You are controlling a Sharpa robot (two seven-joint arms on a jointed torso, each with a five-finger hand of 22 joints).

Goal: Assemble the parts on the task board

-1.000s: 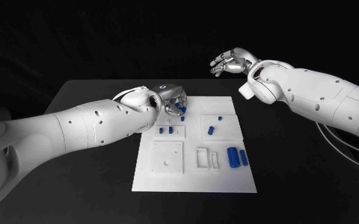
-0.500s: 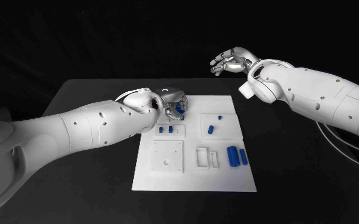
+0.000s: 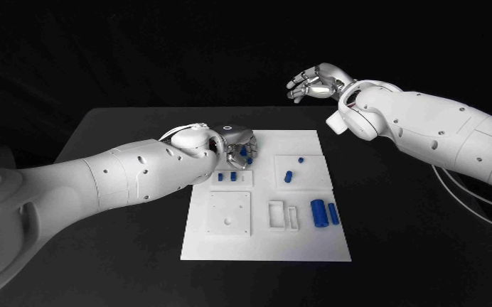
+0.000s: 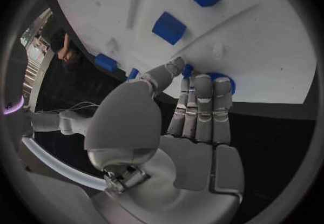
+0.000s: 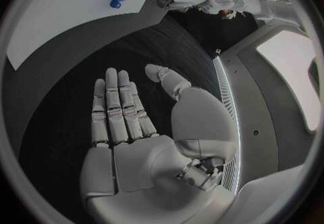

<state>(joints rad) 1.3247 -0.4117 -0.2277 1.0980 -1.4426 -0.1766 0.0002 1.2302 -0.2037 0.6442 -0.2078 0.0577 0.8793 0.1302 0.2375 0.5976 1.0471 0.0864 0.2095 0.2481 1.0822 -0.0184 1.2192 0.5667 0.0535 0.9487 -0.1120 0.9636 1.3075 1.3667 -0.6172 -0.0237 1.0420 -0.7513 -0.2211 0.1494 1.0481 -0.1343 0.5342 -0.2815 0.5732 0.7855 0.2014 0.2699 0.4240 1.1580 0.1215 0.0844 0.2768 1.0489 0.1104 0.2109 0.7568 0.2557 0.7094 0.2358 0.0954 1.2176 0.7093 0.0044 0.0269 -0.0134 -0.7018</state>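
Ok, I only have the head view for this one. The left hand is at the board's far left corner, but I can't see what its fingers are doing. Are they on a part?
Observer: Yes. In the left wrist view the left hand's fingers are bent, with their tips against a blue part at the task board's edge. I cannot tell whether it is gripped.
Operator: What shape is that part?
Observer: The right wrist view shows it as round and ring-like.
Operator: Is the right hand holding anything?
Observer: No. Its wrist view shows the right hand half open and empty, fingers bent.
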